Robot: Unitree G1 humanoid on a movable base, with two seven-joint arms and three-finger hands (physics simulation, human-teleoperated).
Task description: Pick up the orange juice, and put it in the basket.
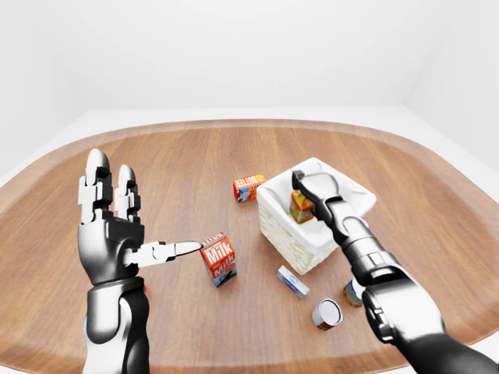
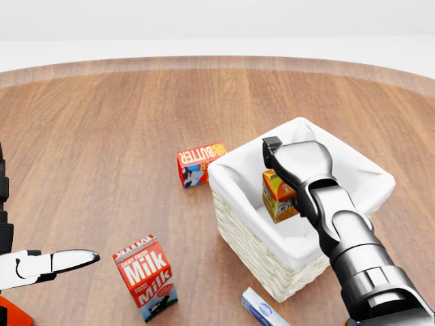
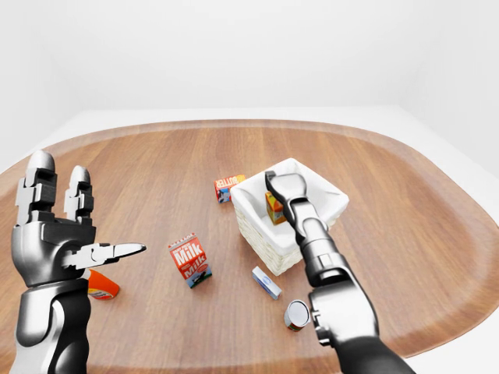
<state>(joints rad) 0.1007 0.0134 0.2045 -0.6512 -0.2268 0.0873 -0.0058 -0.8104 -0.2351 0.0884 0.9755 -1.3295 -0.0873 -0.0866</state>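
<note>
- Wooden counter (image 2: 102, 122) fills the head view. Toward the right sits a wicker basket (image 2: 248, 234) with a white cloth lining. Inside it, an orange juice carton (image 2: 277, 197) stands a little tilted, low in the lining.
- Same view: the right hand (image 2: 299, 163) reaches into the basket from the lower right and covers the carton's right side and top. Whether its fingers grip the carton or only lie against it cannot be told.
- Same view: a butter box (image 2: 199, 164) lies just left of the basket, a milk carton (image 2: 146, 276) stands at lower left, and a small blue-and-white box (image 2: 262, 309) lies below the basket.
- Left-eye view: the left hand (image 1: 113, 234) is raised at the left, well apart from the basket, two fingers (image 1: 97, 183) upright and spread, the thumb pointing toward the milk carton. It holds nothing.
- Left-eye view: a tin can (image 1: 327, 314) lies on its side by the right forearm, below the basket.
- Right-eye view: an orange-and-white packet (image 3: 101, 286) lies on the counter beside the left forearm.
</note>
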